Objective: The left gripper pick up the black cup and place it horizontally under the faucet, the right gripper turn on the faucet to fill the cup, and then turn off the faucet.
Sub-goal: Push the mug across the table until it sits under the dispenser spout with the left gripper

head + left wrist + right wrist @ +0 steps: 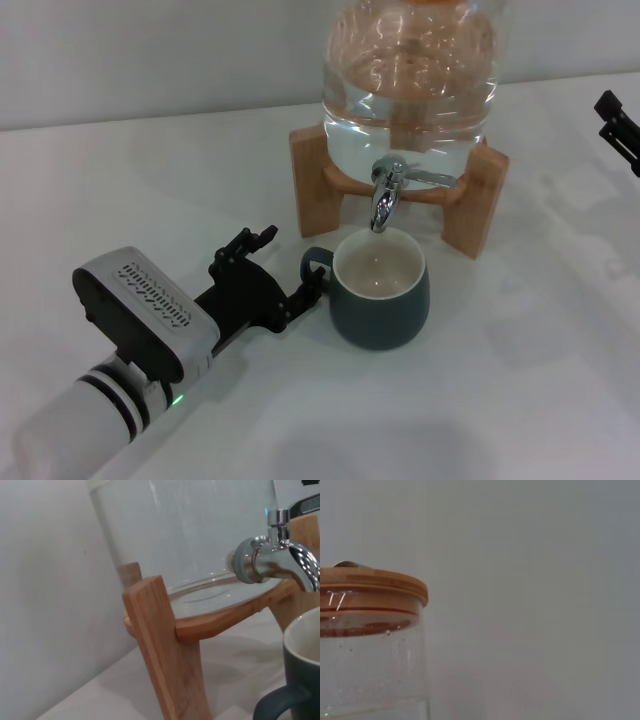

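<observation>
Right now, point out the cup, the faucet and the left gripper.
cup (385, 318), head view, on its dark outer wall.
faucet (383, 205), head view, on the chrome downturned spout.
left gripper (288, 268), head view, midway between its black fingertips, beside the cup's handle.

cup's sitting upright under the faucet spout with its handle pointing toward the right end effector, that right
Not quite. The black cup does stand upright under the faucet spout, but its handle points toward the left end effector, whose open fingers sit beside it. The right end effector is far off at the table's edge. The head view shows this.
</observation>
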Controlling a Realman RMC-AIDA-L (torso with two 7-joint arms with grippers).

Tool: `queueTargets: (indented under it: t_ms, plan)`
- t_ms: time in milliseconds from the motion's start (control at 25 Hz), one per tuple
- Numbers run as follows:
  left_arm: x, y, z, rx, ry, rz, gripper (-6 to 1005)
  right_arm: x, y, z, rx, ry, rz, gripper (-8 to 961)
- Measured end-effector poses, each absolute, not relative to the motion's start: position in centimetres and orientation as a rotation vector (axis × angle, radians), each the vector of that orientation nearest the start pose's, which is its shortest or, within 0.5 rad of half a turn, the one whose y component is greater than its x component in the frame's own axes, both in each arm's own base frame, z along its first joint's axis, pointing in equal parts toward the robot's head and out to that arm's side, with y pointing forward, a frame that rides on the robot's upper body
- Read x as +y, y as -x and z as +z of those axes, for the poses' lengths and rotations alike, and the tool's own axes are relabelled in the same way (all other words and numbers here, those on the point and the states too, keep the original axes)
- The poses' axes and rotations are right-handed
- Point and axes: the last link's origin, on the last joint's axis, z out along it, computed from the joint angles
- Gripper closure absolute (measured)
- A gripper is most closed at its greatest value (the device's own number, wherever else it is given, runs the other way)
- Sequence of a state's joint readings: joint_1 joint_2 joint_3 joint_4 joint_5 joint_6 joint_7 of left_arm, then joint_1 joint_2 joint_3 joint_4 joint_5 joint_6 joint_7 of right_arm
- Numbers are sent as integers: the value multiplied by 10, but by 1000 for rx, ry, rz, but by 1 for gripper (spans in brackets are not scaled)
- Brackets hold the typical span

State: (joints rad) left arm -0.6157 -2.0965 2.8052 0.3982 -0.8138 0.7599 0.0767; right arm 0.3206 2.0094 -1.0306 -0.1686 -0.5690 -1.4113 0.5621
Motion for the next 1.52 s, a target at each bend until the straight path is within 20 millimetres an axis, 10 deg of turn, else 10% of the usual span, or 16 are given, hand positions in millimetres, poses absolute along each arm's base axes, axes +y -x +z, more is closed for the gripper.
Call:
queueTargets:
  t_ms: [1520]
  plan:
    - [322,224,-145,-119,2315,-504,220,302,-349,56,487,1615,943,90]
